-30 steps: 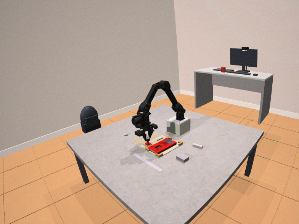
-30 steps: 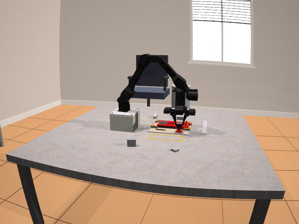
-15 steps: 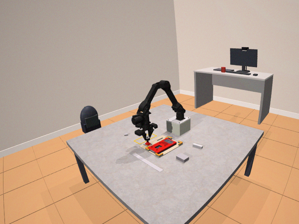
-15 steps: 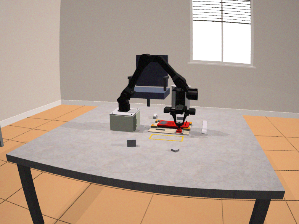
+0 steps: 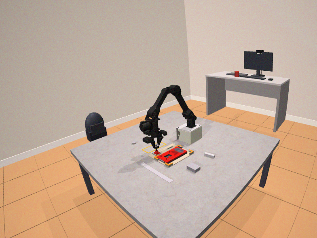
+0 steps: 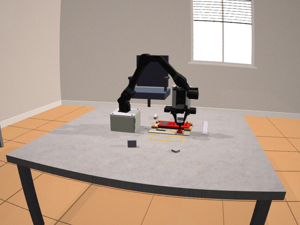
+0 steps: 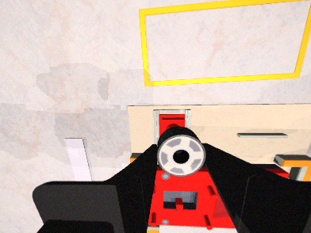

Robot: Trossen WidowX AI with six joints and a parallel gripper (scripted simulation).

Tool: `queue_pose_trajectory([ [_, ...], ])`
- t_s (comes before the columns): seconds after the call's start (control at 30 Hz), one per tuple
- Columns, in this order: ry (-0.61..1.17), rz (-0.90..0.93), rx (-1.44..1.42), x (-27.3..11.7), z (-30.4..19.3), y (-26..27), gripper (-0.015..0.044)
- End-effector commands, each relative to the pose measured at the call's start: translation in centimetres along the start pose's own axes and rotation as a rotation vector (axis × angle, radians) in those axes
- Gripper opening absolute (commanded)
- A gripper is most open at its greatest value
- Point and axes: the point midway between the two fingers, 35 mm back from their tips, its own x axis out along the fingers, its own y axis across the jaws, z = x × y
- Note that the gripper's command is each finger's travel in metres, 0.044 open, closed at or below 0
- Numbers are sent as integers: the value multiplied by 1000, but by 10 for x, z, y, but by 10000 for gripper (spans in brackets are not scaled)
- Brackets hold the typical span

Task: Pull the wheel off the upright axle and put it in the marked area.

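Grey and mottled, the surface (image 6: 217, 164) stands on an orange-tiled floor, with a desk and monitor (image 5: 258, 60) far off by the right wall in the top view. Near its middle lies a beige board (image 7: 246, 120) carrying a red plate (image 5: 171, 154) with orange corner brackets. Just beside the board's edge a yellow outlined rectangle (image 7: 222, 43) marks the area on the bare surface; nothing lies inside it. The arm rises from a pale box-shaped base (image 6: 124, 119) and bends down over the board's end. Its pincer (image 7: 181, 158) is clamped on the wheel (image 7: 181, 155), one dark finger pressing each side of the black tyre. The wheel's grey spoked face and dark centre hole look straight up at the wrist camera. It hangs over the red fixture at the board's end, outside the yellow outline; whether it has cleared the axle cannot be told. A white strip (image 5: 156, 172) and several small grey blocks (image 5: 193, 167) lie scattered well apart on the surface.
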Motion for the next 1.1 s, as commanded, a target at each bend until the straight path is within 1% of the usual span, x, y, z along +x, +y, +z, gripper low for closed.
queue_pose_trajectory([
  [0.0, -3, 5, 3, -5, 1, 0, 0],
  [0.63, -3, 6, 3, -11, 1, 0, 0],
  [0.73, -3, 6, 3, -20, 1, 0, 0],
  [0.9, -2, 6, 3, -46, 0, -5, 0],
  [1.03, -2, 6, 3, -49, -1, -7, 0],
  [1.07, 0, -2, -1, -43, 0, -7, 0],
])
